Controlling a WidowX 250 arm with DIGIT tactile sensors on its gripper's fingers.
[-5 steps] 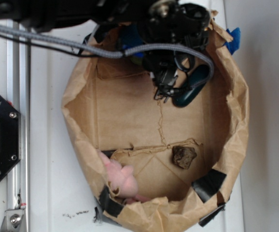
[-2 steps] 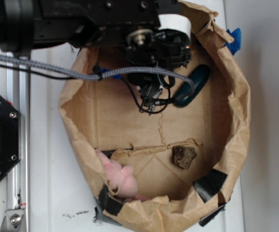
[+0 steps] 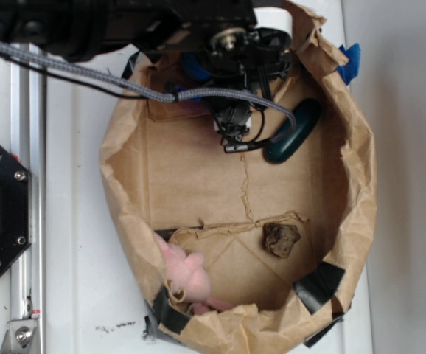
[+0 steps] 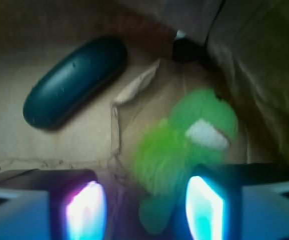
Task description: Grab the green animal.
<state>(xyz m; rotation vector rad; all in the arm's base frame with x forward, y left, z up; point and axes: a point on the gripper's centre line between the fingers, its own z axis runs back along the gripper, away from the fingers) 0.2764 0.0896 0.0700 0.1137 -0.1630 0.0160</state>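
Gripper [image 4: 144, 210] jaws spread wide, holding nothing; both fingertips glow at the bottom of the wrist view. Green animal [image 4: 184, 150] lies on the floor of the brown paper bag [image 3: 360, 177], near its wall, just ahead of the gripper and offset toward the right fingertip [image 4: 202, 210], which overlaps its lower body. Its long axis runs diagonally, head up-right. Dark green capsule [image 4: 74, 82] sits apart, up-left. Judgement: shift slightly right and descend before closing.

Lime-green animal [image 4: 184, 145], dark teal capsule [image 4: 74, 82], brown bag [image 3: 198, 177].
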